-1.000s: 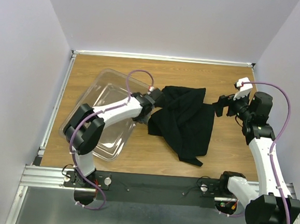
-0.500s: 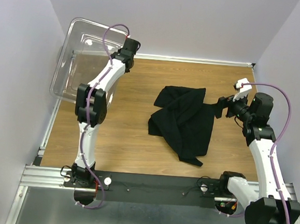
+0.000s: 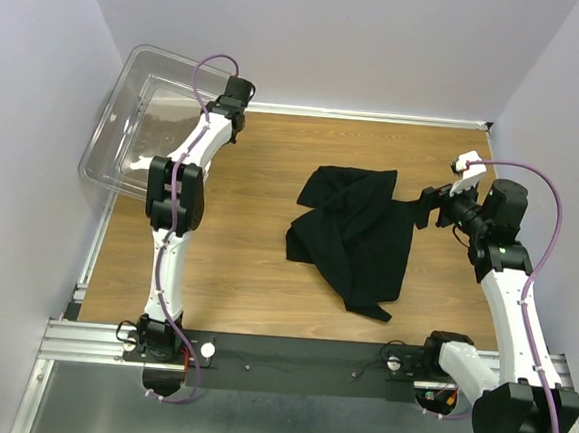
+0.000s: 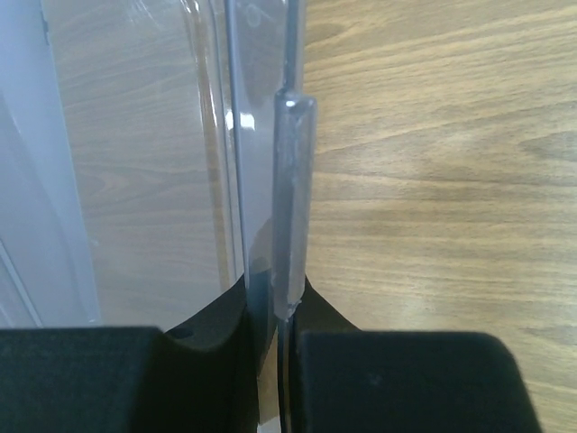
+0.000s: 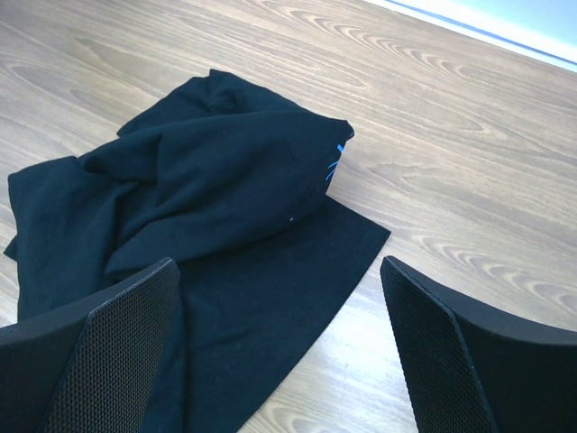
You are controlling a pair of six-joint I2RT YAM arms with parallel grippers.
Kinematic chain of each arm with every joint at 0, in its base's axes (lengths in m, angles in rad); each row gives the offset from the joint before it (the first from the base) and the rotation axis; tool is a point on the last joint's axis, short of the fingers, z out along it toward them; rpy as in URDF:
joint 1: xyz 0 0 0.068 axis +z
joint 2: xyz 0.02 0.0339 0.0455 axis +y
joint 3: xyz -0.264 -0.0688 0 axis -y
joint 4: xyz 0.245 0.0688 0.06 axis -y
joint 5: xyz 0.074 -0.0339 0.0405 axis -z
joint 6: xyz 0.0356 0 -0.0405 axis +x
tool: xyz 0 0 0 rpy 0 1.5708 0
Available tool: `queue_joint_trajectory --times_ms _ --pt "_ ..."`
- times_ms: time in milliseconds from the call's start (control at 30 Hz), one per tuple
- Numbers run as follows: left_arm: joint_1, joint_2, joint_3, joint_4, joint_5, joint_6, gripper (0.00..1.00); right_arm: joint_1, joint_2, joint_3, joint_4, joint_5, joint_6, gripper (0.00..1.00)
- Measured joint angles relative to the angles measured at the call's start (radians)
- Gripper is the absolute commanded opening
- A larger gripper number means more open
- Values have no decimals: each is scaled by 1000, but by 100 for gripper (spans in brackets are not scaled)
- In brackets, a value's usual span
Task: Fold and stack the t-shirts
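Within 1 second the left gripper (image 3: 233, 100), clamped on the rim of the clear plastic bin (image 3: 125, 133), has swung it from the middle of the table (image 3: 235, 272) to the far-left corner. The crumpled black t-shirt (image 3: 353, 237) lies uncovered mid-table, just beside the right gripper (image 3: 426, 205), whose jaws gape wide, so folding can likely begin.

Black t-shirt (image 5: 207, 180) runs off the right wrist view's bottom edge and behind a finger (image 5: 117, 352) of the right gripper (image 5: 279, 263), its logo (image 5: 335, 164) folded to a blue sliver, while the rim of the clear plastic bin (image 4: 293, 180) leaves the left wrist view's top.
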Motion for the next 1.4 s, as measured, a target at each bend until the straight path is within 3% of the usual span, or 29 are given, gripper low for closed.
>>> queue_joint_trajectory --times_ms 100,200,233,667,733,800,867,1033,1133,1233,1400 --pt "5 9 5 0 8 0 27 0 2 0 0 0 0 100" --pt "8 34 39 1 18 -21 55 0 3 0 0 0 0 100" --pt "11 45 58 5 18 -34 60 0 3 0 0 0 0 100" --pt "37 10 112 39 46 -115 71 0 3 0 -1 0 -10 100" --pt "34 -82 11 90 71 -120 79 0 9 0 -2 -7 -20 100" --pt "28 -269 -167 149 135 -127 91 0 29 0 -10 -39 -43 100" --pt "12 -503 -363 258 244 -138 91 0 62 0 -31 -75 -64 100" --pt "-116 -877 -625 504 531 -201 90 0 180 0 -97 -140 -106 100" --pt "-286 -890 -707 583 618 -248 90 0 224 1 -114 -139 -110 100" --pt "-428 -805 -860 615 649 -324 90 0 272 14 -127 -95 -95 100" --pt "-508 -659 -1078 592 618 -425 90 0 499 105 -112 96 11 88"
